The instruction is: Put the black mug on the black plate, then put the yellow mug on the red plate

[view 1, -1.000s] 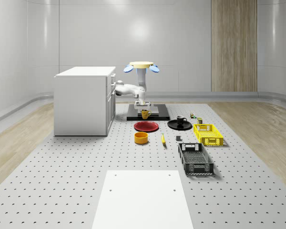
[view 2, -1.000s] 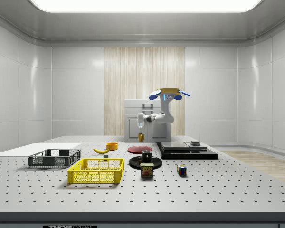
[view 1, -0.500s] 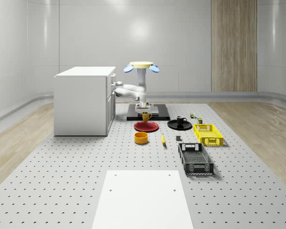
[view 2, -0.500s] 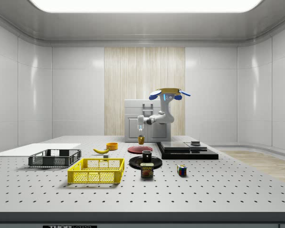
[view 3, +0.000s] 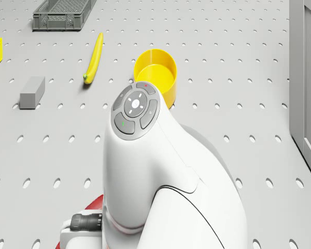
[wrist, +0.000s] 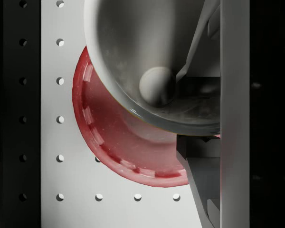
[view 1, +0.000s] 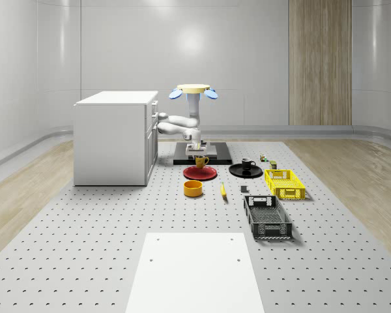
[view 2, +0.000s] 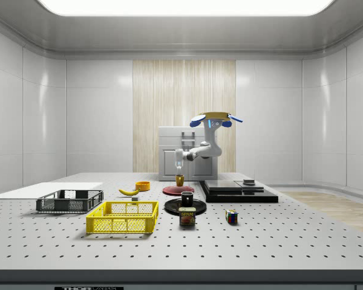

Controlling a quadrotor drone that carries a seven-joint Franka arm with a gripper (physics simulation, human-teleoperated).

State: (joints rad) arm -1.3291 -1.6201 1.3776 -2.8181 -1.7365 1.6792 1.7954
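1. black mug (view 1: 247, 163): upright, sits on the black plate (view 1: 238, 171), handle toward the whole-scene view's right.
2. black plate: flat on the table, just beside the red plate (view 1: 200, 173).
3. yellow mug (view 1: 200, 161): upright, held just above the red plate; contact with it unclear.
4. red plate: round, flat, rim partly visible in wrist view (wrist: 92, 137).

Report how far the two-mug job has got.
Done: the black mug sits on the black plate. In hand: the gripper holds the yellow mug just above the red plate. Left: set it down and let go.
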